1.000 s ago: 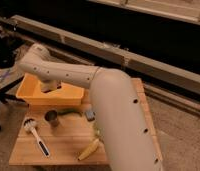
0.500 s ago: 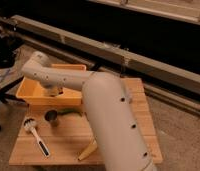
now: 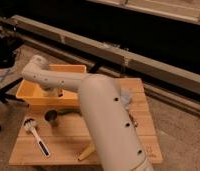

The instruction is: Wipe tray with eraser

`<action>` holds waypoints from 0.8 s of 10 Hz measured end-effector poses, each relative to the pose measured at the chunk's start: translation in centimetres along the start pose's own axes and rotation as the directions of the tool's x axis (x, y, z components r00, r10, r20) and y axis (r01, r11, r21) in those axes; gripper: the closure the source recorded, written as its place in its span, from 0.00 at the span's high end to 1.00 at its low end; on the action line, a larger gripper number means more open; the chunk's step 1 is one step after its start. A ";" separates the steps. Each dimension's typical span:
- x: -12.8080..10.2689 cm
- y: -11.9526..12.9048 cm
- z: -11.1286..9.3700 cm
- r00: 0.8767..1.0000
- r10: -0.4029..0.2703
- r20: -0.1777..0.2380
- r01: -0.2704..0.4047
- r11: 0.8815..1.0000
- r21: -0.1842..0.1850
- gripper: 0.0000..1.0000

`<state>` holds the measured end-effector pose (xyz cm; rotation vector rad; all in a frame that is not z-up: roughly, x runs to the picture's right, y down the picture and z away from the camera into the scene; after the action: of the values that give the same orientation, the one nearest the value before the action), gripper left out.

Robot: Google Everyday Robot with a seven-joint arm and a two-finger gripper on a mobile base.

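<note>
The yellow-orange tray (image 3: 30,95) sits at the back left of a wooden table. My arm comes up from the lower right, bends at a white elbow (image 3: 37,70) over the tray and reaches down into it. My gripper (image 3: 53,92) is low inside the tray, near its front wall, mostly hidden by the wrist. The eraser is hidden; I cannot see it in the tray or at the gripper.
A white-headed dish brush (image 3: 35,134) with a dark-striped white handle lies at the front left of the wooden table (image 3: 63,145). A small dark cup (image 3: 51,117) stands in front of the tray. A banana (image 3: 86,152) lies at the front edge. A blue-grey sponge (image 3: 127,97) lies at the right.
The elbow has dropped and the gripper has gone lower into the tray. The large arm link has swung a little to the left.
</note>
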<state>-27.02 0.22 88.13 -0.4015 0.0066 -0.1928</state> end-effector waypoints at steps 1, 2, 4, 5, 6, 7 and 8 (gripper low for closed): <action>0.0 0.0 0.0 1.000 0.000 0.000 0.000 1.000 0.000 0.14; 0.0 0.0 0.0 1.000 0.000 0.000 0.000 1.000 0.000 0.14; 0.0 0.0 0.0 1.000 0.000 0.001 0.000 1.000 0.001 0.14; -0.1 0.0 0.0 1.000 0.000 0.002 0.000 1.000 0.001 0.14; -0.1 -0.1 0.0 1.000 0.001 0.002 -0.001 1.000 0.002 0.14; -0.2 -0.1 0.0 1.000 0.004 0.001 -0.004 1.000 0.003 0.14; 0.1 -0.5 0.6 1.000 0.019 -0.013 -0.019 1.000 0.003 0.14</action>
<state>-26.99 0.00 88.91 -0.3971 0.0229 -0.1762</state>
